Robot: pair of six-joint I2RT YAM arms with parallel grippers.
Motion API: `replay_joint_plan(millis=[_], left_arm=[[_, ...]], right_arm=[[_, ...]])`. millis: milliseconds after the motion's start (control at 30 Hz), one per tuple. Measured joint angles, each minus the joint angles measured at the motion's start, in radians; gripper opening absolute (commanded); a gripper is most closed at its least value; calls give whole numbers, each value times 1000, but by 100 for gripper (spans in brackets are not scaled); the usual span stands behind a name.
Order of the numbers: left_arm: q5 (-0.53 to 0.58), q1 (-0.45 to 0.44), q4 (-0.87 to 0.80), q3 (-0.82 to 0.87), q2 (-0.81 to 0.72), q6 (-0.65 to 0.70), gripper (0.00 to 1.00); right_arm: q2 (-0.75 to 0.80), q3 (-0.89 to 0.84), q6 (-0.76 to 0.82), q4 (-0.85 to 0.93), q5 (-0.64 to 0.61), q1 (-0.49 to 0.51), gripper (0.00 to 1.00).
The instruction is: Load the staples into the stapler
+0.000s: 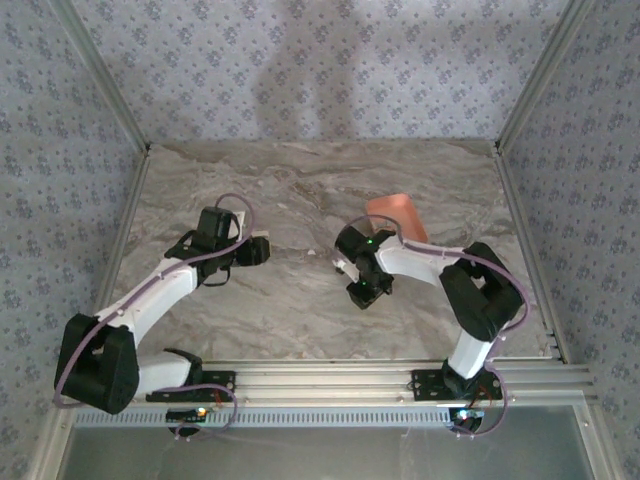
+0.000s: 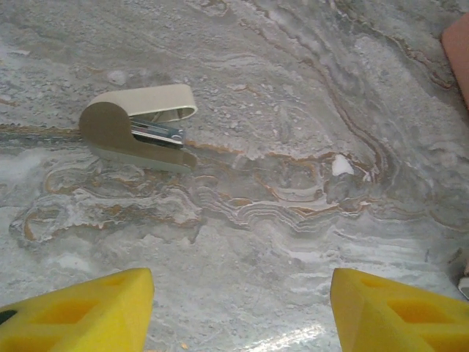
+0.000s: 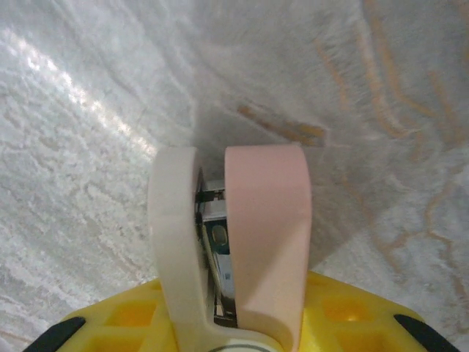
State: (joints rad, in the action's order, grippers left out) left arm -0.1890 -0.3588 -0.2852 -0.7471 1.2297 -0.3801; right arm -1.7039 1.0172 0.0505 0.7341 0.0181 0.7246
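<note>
The stapler (image 3: 249,220), pale pink top and white base, stands on edge between the yellow fingers (image 3: 352,308) of my right gripper (image 3: 231,312). They press both its sides, and its metal channel shows in the slot between the halves. From above, that gripper (image 1: 362,285) hangs low over the middle of the table. My left gripper (image 2: 242,308) is open over bare marble, nothing between its yellow fingers (image 2: 80,312); in the top view it (image 1: 255,250) sits left of centre. The staples are out of view.
A beige stapler-shaped piece (image 2: 139,128) with a metal strip inside lies on its side ahead of the left gripper. A salmon tray (image 1: 397,215) lies behind the right arm, its corner (image 2: 458,51) at the frame's edge. The marble table (image 1: 300,190) has metal rails round it.
</note>
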Motion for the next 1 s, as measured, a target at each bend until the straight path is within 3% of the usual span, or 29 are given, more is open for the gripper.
replay_joint_plan(millis=[267,533,1000], left_arm=[[-191,-21,87,11,-19,-35,65],[-344,-171,230,10,-10,-60,63],[-369,-227,343,4,23,-97,60]], right_arm=[[224,-89,35,-254,-47,35,28],[345,-179,129,-560,-102,134,27],[363,-195,183,-721,-128,177,27]])
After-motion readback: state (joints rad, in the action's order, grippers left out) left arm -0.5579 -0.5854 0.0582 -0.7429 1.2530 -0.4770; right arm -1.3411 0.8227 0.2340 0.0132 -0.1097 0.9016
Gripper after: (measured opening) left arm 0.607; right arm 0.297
